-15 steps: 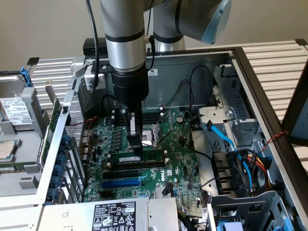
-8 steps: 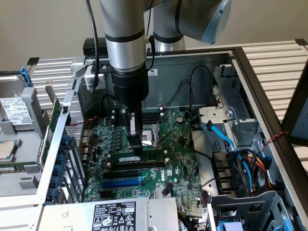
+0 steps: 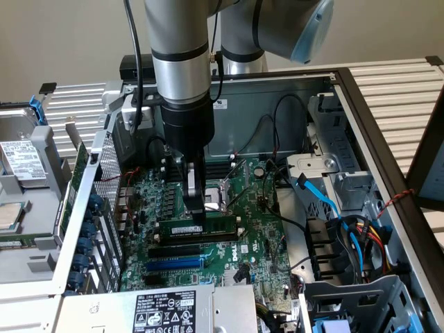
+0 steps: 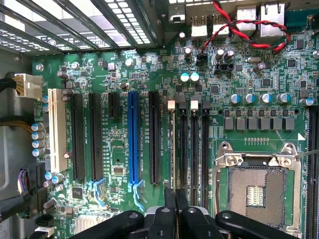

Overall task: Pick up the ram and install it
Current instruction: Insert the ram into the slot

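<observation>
Pinching the ram (image 3: 220, 226) on edge between narrowly set fingers, the gripper (image 3: 199, 216) holds it just beside the CPU socket (image 3: 223, 195); pickup judged complete, seating not confirmed.

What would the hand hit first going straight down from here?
The ram, right at the hand's tips in the exterior view, possibly touching; beneath it the motherboard. Depth is unclear.

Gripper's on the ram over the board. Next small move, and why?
Probably a short, straight push down. The gripper is shut on the ram, which stands on edge, level, parallel to the long black slots beside the CPU socket. It looks lined up, but I cannot tell whether it is seated, so keep the move small and vertical.
</observation>
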